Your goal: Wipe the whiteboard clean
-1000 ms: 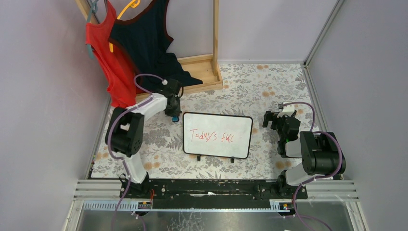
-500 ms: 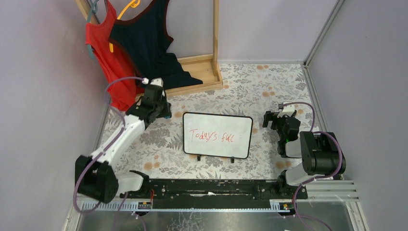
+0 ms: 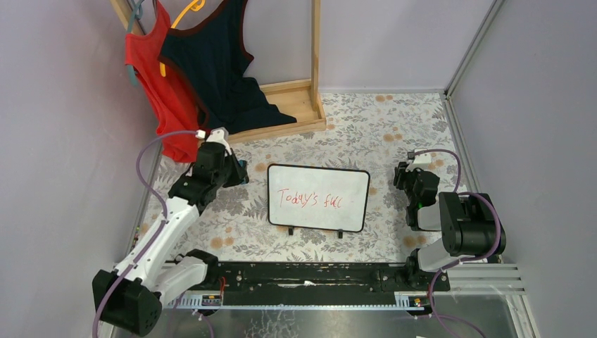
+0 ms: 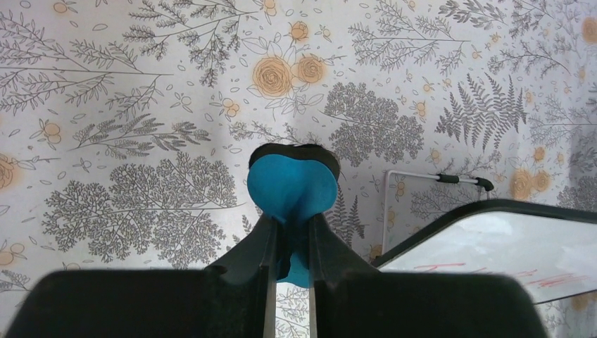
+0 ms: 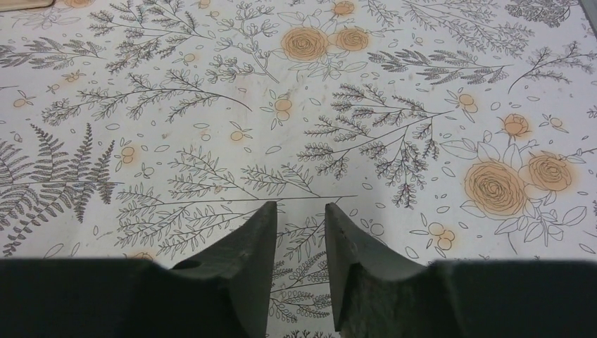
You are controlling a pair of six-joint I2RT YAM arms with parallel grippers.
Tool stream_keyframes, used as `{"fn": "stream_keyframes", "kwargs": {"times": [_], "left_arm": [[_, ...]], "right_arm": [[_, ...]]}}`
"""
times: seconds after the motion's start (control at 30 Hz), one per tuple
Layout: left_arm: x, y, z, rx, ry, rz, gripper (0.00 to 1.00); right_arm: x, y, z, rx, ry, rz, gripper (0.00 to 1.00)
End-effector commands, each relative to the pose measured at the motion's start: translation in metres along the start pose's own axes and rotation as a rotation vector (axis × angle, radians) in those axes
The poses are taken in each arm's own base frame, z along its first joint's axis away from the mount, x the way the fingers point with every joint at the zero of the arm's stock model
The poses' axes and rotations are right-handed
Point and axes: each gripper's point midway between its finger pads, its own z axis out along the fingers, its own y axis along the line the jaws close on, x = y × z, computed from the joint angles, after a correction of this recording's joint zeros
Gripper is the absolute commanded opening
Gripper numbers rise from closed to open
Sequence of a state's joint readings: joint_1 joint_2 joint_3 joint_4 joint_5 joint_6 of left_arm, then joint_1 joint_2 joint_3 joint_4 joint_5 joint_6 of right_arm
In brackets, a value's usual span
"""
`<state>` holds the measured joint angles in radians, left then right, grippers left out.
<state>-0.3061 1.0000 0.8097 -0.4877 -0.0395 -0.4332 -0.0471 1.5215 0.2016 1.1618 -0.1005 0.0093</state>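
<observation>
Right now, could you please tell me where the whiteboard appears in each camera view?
Top external: the whiteboard sits in the middle of the picture.
Left wrist: one corner of it fills the lower right, to the right of the blue eraser.
Right wrist: not in it.
Shared landmark: the floral tablecloth, which shows in all three views.

Whiteboard (image 3: 318,198) standing on floral tablecloth (image 3: 394,120), red writing across it. Left gripper (image 3: 241,173) just off upper-left corner, pinching blue eraser (image 3: 245,176). Right gripper (image 3: 402,176) near right edge, not touching.
</observation>
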Motion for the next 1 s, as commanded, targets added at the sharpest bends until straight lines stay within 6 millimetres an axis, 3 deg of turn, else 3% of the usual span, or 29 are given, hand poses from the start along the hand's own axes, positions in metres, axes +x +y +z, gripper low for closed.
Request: {"fn": "stream_keyframes", "kwargs": {"times": [0.0, 0.03, 0.07, 0.1, 0.13, 0.27, 0.3, 0.33, 0.37, 0.6, 0.77, 0.97], "left_arm": [[0.000, -0.001, -0.013, 0.009, -0.042, -0.016, 0.00], [-0.001, 0.003, -0.016, -0.012, -0.057, -0.017, 0.00], [-0.004, 0.007, -0.019, -0.036, -0.074, -0.017, 0.00], [-0.005, 0.009, -0.021, -0.047, -0.084, -0.016, 0.00], [-0.006, 0.011, -0.024, -0.059, -0.094, -0.016, 0.00], [-0.003, 0.009, -0.030, -0.057, -0.103, -0.021, 0.00], [-0.001, 0.007, -0.030, -0.050, -0.097, -0.024, 0.00], [0.002, 0.005, -0.030, -0.045, -0.093, -0.025, 0.00], [0.003, 0.004, -0.030, -0.044, -0.092, -0.027, 0.00], [0.017, -0.010, -0.029, -0.103, -0.106, 0.057, 0.00], [0.019, -0.042, -0.032, -0.011, -0.159, 0.123, 0.00], [0.022, -0.078, -0.042, 0.062, -0.204, 0.217, 0.00]], "right_arm": [[-0.025, 0.002, 0.005, -0.018, -0.084, -0.009, 0.31], [-0.025, 0.002, 0.005, -0.020, -0.085, -0.010, 0.25], [-0.027, 0.003, 0.006, -0.024, -0.087, -0.008, 0.10], [-0.029, 0.003, 0.007, -0.026, -0.084, -0.009, 0.01], [-0.033, 0.003, 0.008, -0.028, -0.083, -0.011, 0.00], [-0.065, 0.013, 0.023, -0.111, 0.040, -0.029, 0.00], [-0.062, 0.018, 0.022, -0.146, 0.137, -0.031, 0.00], [-0.083, 0.020, 0.027, -0.175, 0.144, -0.049, 0.00], [-0.091, 0.024, 0.028, -0.216, 0.193, -0.060, 0.00], [-0.138, 0.061, 0.003, -0.607, 0.374, -0.053, 0.00], [-0.147, 0.082, -0.017, -0.782, 0.392, -0.027, 0.03], [-0.143, 0.090, -0.029, -0.887, 0.448, -0.001, 0.04]]}}
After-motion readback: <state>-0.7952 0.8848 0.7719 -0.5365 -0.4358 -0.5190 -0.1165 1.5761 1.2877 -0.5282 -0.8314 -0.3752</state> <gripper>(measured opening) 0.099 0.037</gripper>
